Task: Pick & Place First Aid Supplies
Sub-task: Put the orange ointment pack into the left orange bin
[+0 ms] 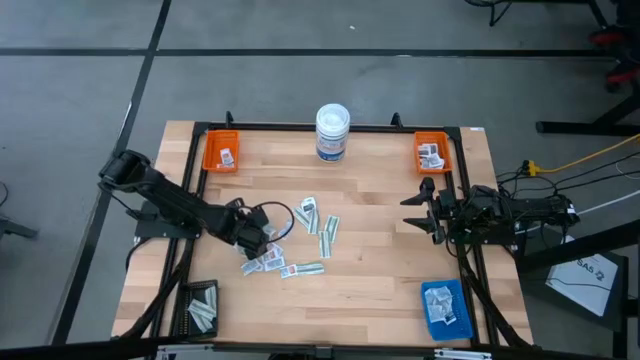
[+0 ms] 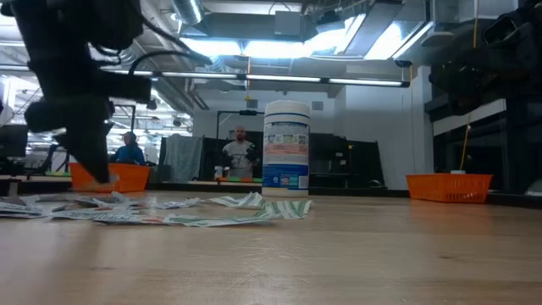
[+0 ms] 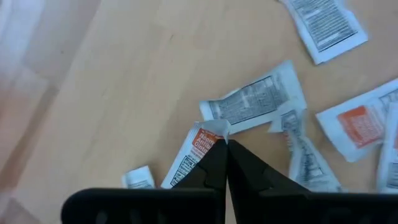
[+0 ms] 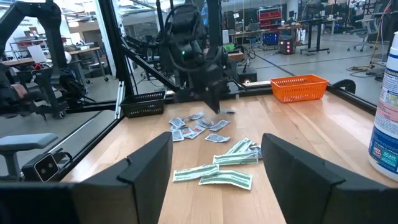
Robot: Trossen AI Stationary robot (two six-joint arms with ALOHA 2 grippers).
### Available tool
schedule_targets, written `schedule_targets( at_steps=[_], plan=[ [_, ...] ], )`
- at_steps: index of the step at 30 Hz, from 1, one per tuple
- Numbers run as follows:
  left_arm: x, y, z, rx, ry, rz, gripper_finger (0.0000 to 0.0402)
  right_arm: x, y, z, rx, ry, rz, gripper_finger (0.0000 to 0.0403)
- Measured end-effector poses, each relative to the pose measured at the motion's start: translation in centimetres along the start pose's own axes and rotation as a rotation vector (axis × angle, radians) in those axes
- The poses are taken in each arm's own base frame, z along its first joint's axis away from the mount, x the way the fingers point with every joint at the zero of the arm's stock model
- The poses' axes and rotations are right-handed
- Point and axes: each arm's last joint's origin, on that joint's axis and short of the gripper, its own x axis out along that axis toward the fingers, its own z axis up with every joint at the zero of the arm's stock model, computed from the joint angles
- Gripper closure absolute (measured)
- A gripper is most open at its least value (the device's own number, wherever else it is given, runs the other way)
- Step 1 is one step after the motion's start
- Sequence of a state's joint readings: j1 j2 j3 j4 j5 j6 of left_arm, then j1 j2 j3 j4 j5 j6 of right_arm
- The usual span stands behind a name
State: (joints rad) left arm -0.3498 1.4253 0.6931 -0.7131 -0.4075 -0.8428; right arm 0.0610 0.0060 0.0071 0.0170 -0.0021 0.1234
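The first aid supplies (image 1: 300,240) lie loose on the middle of the wooden table: small white packets with grey or orange print, and longer pale green strips (image 4: 217,177). My left gripper (image 1: 262,243) stands at the left side of this pile, slanting down, and is shut on an orange-printed packet (image 3: 189,158). It also shows in the low view (image 2: 97,174) and in the right wrist view (image 4: 214,107). My right gripper (image 1: 418,207) waits at the table's right edge, level and open, with nothing between its fingers (image 4: 146,171). My left gripper pinches the orange-printed packet by one end (image 3: 210,133) between its two fingertips. The fingers come from above, slanting down toward the table. The rest of the packet runs back beside the fingers. Whether it is off the table, I cannot tell.
A white round tub with a blue label (image 1: 332,132) stands at the far edge. Orange trays sit at the far left (image 1: 221,152) and far right (image 1: 432,152), a blue tray (image 1: 445,308) at the near right and a black tray (image 1: 203,308) at the near left, all holding packets. People stand in the room behind.
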Motion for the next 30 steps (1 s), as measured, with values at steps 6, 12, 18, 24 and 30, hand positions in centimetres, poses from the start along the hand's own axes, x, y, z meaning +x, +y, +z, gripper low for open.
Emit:
schedule_targets(
  at_steps=[6, 12, 18, 24, 30],
  plan=[
    [-2.1, 0.9, 1.6, -0.032, -0.072, -0.063, 0.0400, 0.0, 0.0, 0.0, 0.000, 0.000, 0.000, 0.0158],
    [-4.6, 2.2, 3.5, -0.059, -0.196, -0.083, 0.0400, 0.0, 0.0, 0.0, 0.000, 0.000, 0.000, 0.0158],
    [-6.9, 3.7, 5.5, -0.071, -0.319, -0.062, 0.0400, 0.0, 0.0, 0.0, 0.000, 0.000, 0.000, 0.0158],
    [-8.5, 5.0, 7.6, -0.047, -0.391, -0.037, 0.0400, 0.0, 0.0, 0.0, 0.000, 0.000, 0.000, 0.0158],
    [-9.1, 6.8, 9.5, -0.044, -0.412, 0.013, 0.0400, 0.0, 0.0, 0.0, 0.000, 0.000, 0.000, 0.0158]
  ],
)
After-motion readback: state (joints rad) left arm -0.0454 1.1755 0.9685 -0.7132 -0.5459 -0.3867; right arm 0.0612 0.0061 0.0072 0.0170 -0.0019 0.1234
